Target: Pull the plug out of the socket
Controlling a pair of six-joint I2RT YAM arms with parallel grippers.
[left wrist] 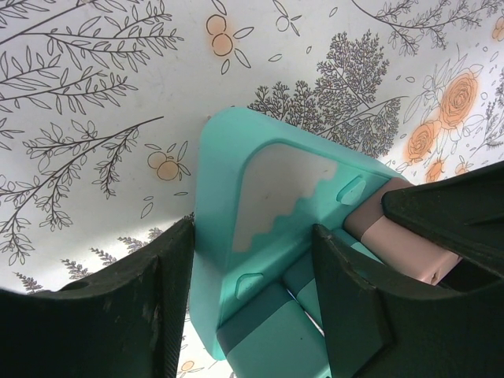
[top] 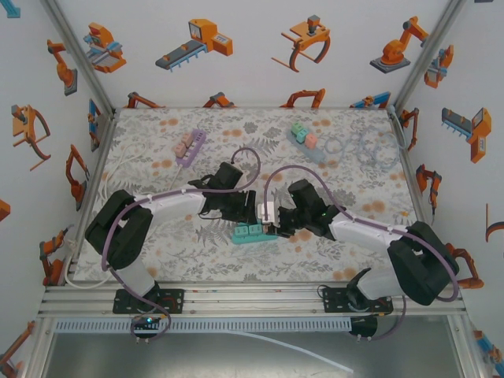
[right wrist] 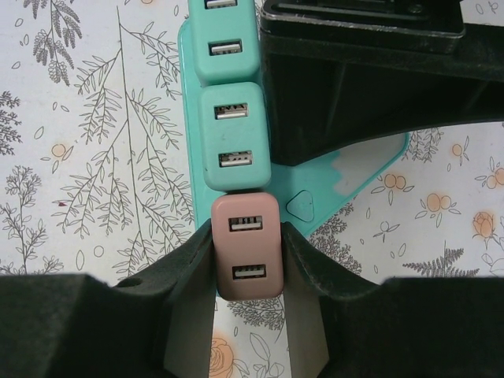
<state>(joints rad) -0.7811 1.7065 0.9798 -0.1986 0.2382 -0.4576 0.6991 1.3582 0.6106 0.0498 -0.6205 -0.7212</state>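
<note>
Pink and boxy, the plug (right wrist: 246,248) sits in the end seat of the teal socket strip (right wrist: 315,197). The strip lies flat on the floral tablecloth (top: 157,236) near the middle of the table, between the two arms. The right gripper (right wrist: 246,236) has its fingers clamped on the plug's two side faces, high on the body and square to it, with no gap on either side. Just beyond the plug, touching it, stand the teal adapters (right wrist: 228,138) in the neighbouring seats. The left gripper (left wrist: 252,260) is at the strip's long side, beside the teal adapters, its fingers set narrow. Whether they already press the plastic I cannot tell. The step in hand looks like the pull itself, and it will probably go well only if the strip is pinned first. The left fingers should bite firmly and bear down, otherwise the light strip is likely to lift along with the plug. The right arm should then draw straight out along the line of the prongs, without twisting or rocking, keeping clear of the adapter next door.
</note>
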